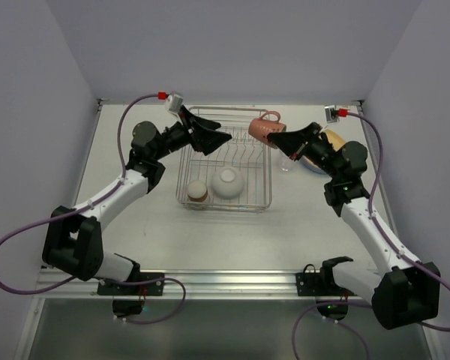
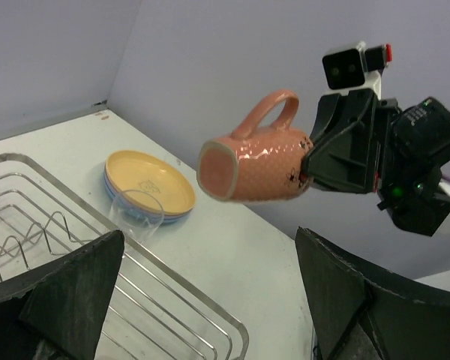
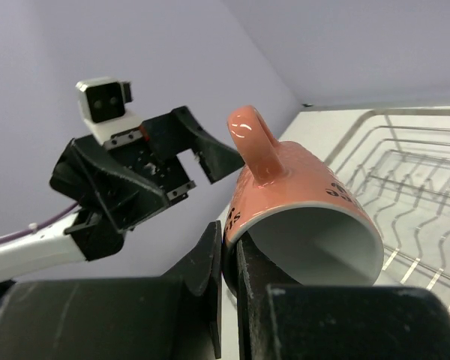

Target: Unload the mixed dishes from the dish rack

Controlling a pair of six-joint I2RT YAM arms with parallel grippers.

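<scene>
My right gripper [image 1: 291, 139] is shut on the rim of the salmon-pink mug [image 1: 266, 127], holding it on its side in the air above the far right corner of the dish rack [image 1: 225, 201]. In the right wrist view one finger is inside and one outside the mug's [image 3: 300, 202] rim at the gripper [image 3: 230, 251]. My left gripper [image 1: 210, 129] is open and empty over the rack's far left part, facing the mug [image 2: 259, 165]. A white bowl [image 1: 228, 182] and a small brown cup [image 1: 197, 190] sit in the rack. The clear glass [image 1: 286, 163] stands on the table right of the rack. The stacked plates [image 2: 150, 180], yellow on top, lie beyond it.
The plate stack [image 1: 334, 139] is partly hidden behind the right arm in the top view. Walls close the table at the back and on both sides. The rack's upright tines [image 1: 244, 154] stand in its middle. The glass [image 2: 137, 214] is close to the rack's rim [image 2: 172, 289].
</scene>
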